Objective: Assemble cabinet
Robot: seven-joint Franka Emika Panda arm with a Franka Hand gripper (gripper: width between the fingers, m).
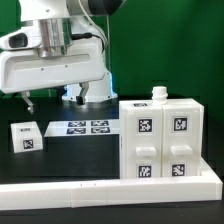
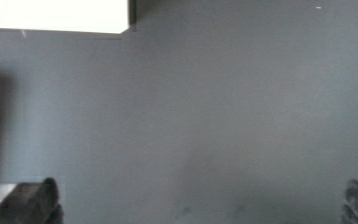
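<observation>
Exterior view: the fingers (image 1: 27, 99) hang over the desk (image 1: 62, 165) at the exterior view's left. The cabinet (image 1: 160, 140) stands upright, well apart toward the right. A loose white piece (image 1: 25, 137) sits far nearer, just below them. Black-and-white marker tags everywhere, no readable writing. Wrist view: fingers spread wide, nothing between them, with a white corner (probably that loose piece) at the frame's edge.

The cabinet (image 1: 165, 140) is filling the exterior view's right side of the bench (image 1: 60, 160), blocking any low pass there. A long white rail (image 1: 110, 188) is walling off the front edge. A small block (image 1: 25, 136) is sitting at the exterior view's left, with bare bench lying open between it and the cabinet. The marker board (image 1: 85, 127) is lying flat behind that gap. The tool (image 2: 194, 203) is hanging spread wide over bare bench, with nothing between its fingers (image 2: 25, 205).
</observation>
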